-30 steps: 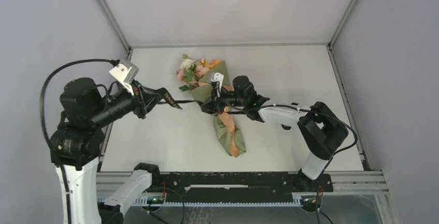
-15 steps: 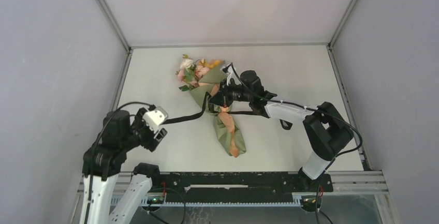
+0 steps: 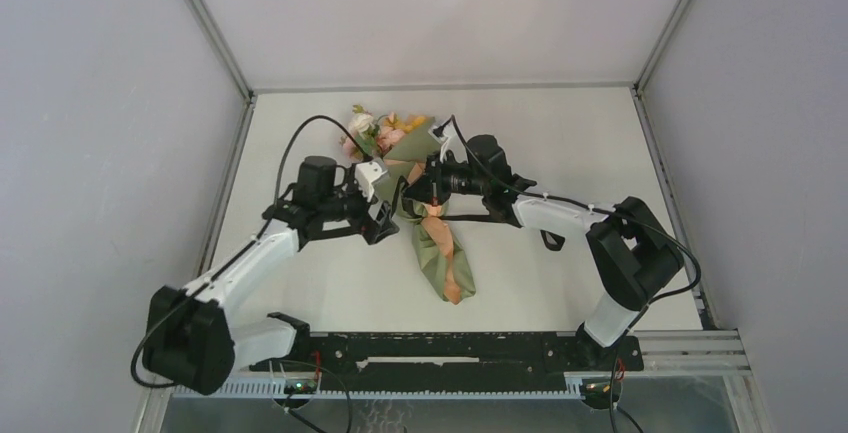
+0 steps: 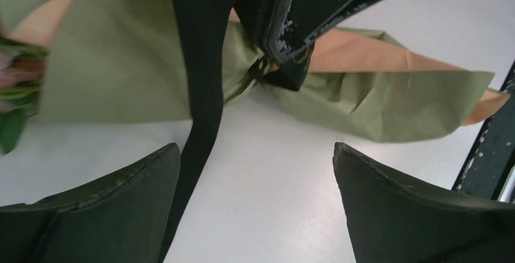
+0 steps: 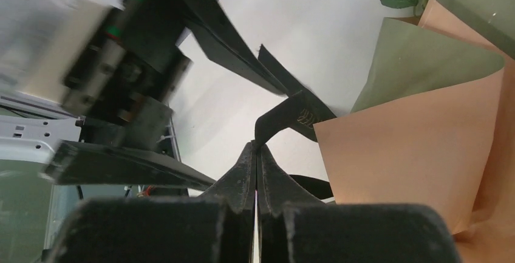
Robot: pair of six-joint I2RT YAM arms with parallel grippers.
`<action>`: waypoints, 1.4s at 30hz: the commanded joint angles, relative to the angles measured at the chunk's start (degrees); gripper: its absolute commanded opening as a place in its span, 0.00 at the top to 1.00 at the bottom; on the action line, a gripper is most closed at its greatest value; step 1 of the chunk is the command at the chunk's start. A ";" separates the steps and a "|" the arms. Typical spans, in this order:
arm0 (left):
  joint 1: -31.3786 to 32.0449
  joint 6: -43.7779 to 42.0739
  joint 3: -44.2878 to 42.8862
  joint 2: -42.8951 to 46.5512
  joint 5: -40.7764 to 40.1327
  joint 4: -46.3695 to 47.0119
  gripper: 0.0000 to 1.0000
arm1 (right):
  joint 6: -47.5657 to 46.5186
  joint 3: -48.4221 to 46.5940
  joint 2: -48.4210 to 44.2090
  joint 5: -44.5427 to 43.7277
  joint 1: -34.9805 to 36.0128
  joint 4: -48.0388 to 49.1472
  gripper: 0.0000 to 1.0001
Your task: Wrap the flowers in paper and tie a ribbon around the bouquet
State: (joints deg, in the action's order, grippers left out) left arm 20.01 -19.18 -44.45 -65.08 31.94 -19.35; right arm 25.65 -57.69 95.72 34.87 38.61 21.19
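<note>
We are tying ribbon round bouquet, right gripper pinching it, left gripper agape. Next, probably seizing its loose end.

Soft, even light is bathing the bench, throwing faint shadows; left of the bouquet, the right wrist view is blurring.

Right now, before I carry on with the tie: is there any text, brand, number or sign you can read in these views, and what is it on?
Gold lettering on the black ribbon, just past the right gripper: too small and blurred to read.
Paper and table: no text.
Nothing else in the three views shows readable print.
</note>
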 commanded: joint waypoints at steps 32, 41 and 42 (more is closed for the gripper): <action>4.30 24.76 15.30 -20.30 4.95 65.92 1.00 | -3.91 1.48 -5.87 -5.77 -3.52 -8.04 0.65; 6.19 18.52 19.07 -16.84 4.47 66.20 1.00 | -5.05 1.15 -21.22 -42.06 -24.65 -61.12 0.20; 6.30 17.61 19.25 -16.45 4.40 66.20 1.00 | -5.90 1.56 -21.08 -41.30 -26.60 -61.96 0.15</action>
State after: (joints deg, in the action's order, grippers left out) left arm 25.54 2.48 -26.63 -84.31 36.27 43.86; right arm 21.30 -56.05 76.01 6.04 20.95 -19.57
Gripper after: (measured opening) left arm 0.007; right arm 0.701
